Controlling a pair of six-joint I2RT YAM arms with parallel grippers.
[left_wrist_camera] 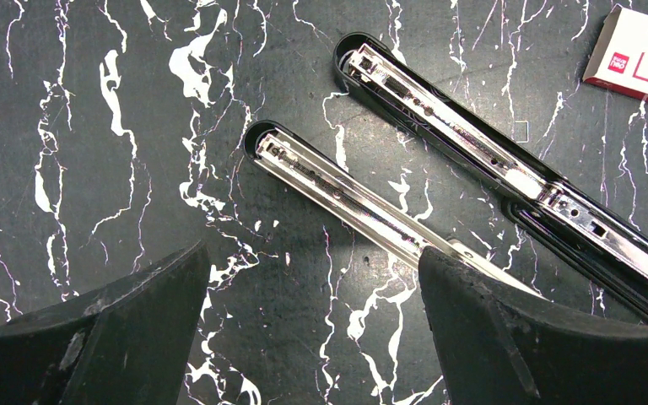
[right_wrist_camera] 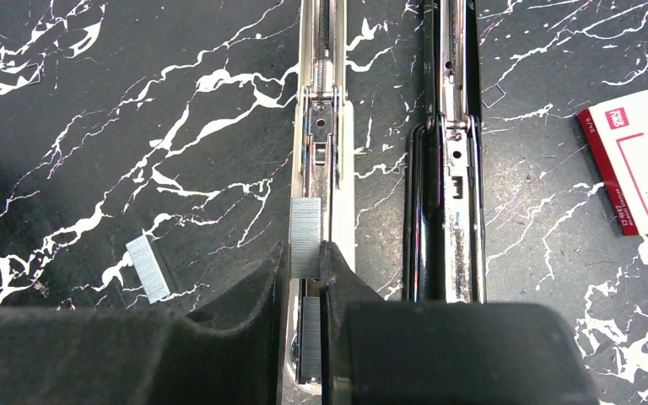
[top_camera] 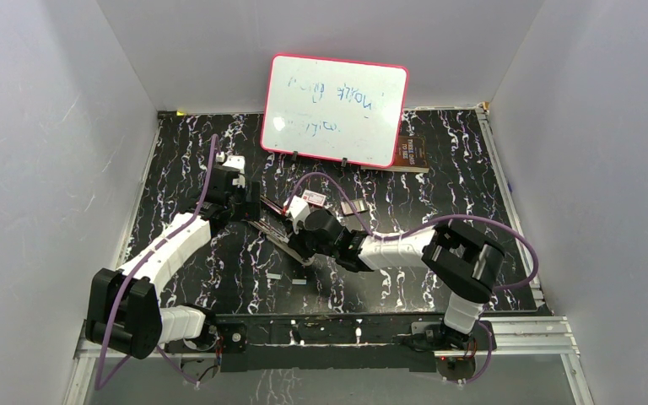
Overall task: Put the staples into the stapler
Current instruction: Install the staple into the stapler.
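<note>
Pinches short silvery-grey strip of staples [right_wrist_camera: 305, 236] narrowly in right gripper [right_wrist_camera: 304, 253], over shiny metal rail [right_wrist_camera: 325, 126] of slim cream opened stapler [right_wrist_camera: 443, 211]; needs strip parallel to channel, lowered squarely; leaves left gripper [left_wrist_camera: 310, 253] wide, empty, above stapler.

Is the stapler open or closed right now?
Open. The stapler lies folded open on the table, metal rails exposed and facing up.

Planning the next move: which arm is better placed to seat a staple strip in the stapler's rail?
Right. The right gripper is shut on a staple strip, lined up along the shiny rail of the open stapler. The left gripper is open and holds nothing, above the stapler's ends.
</note>
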